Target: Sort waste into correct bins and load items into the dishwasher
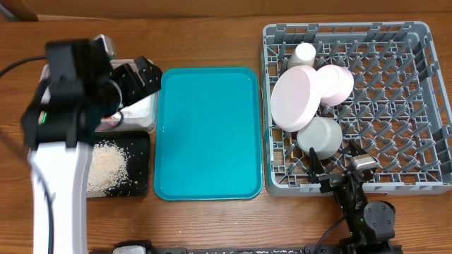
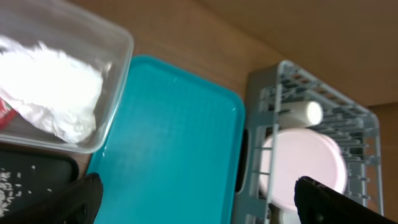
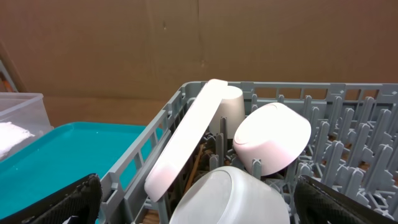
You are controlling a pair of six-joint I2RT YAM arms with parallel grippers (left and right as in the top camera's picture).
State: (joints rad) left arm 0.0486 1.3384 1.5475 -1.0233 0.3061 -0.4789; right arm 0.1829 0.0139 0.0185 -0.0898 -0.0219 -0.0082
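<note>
My left gripper (image 1: 143,77) is open and empty above the clear tub (image 1: 143,118). In the left wrist view the clear tub (image 2: 118,74) holds the crumpled napkin (image 2: 56,99) and a bit of the red wrapper (image 2: 5,116). The black tray (image 1: 140,166) holds the rice (image 1: 107,166). The grey dish rack (image 1: 395,106) holds the pink plate (image 1: 295,99) on edge, the pink bowl (image 1: 337,83), the grey-white bowl (image 1: 321,136) and the white cup (image 1: 304,55). My right gripper (image 3: 199,211) is open and empty at the rack's front edge, by the grey-white bowl (image 3: 230,196). Chopsticks (image 3: 198,163) lie in front of the plate (image 3: 186,137).
The teal serving tray (image 1: 208,134) lies bare between the bins and the rack. The left arm covers most of the tub from above. The right arm's base (image 1: 371,215) stands at the table's front edge, below the rack.
</note>
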